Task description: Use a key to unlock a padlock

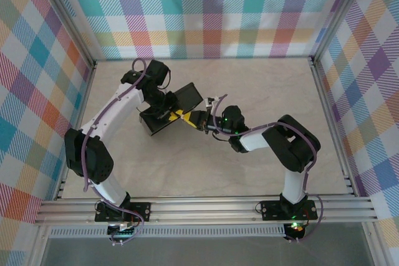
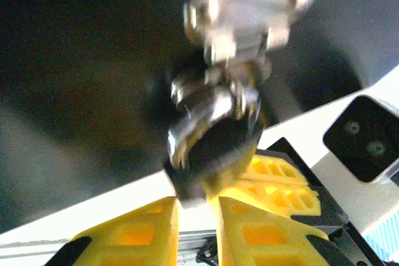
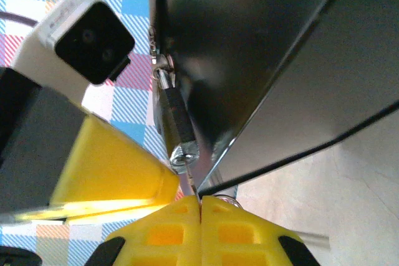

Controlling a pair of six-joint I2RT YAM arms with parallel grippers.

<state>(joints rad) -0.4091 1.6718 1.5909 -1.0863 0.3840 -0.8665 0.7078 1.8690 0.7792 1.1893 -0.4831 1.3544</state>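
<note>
The padlock [image 2: 218, 144] has a dark body and a silvery shackle [image 2: 209, 101], and it hangs from the metal hasp of the black box [image 1: 187, 96]. My left gripper [image 2: 196, 207] is closing on the padlock's lower body, one yellow finger on each side. Seen from the right wrist, the padlock [image 3: 176, 116] hangs along the box's edge with its silvery keyhole end toward me. My right gripper [image 3: 201, 200] is shut on the thin key [image 3: 191, 177]. The key's blade reaches up to the keyhole. Both grippers meet at the middle of the box's long front edge.
The box lies shut in the middle of the pale table [image 1: 262, 91]. Plaid walls [image 1: 212, 10] and aluminium rails enclose the table. The left wrist camera [image 3: 87, 38] is close beside the padlock. The right wrist camera [image 2: 365, 138] sits just right of the left fingers.
</note>
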